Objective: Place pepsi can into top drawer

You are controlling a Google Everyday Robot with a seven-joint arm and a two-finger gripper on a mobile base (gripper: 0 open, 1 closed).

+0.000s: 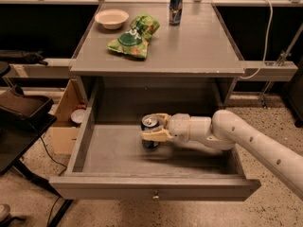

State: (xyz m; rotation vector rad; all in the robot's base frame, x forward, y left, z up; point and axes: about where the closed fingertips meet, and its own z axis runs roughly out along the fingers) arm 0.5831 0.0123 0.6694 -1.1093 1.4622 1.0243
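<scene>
The top drawer is pulled wide open below the table, its grey front and small round knob facing me. My gripper reaches in from the right, inside the drawer, and is opening around the pepsi can, a dark blue can with a silver top. The can stands upright, low over the drawer floor a little left of the middle; I cannot tell whether it touches the floor.
On the table top are a cream bowl, a green chip bag and a taller slim blue-and-silver can. A cardboard box sits at the drawer's left. A cable hangs at the right.
</scene>
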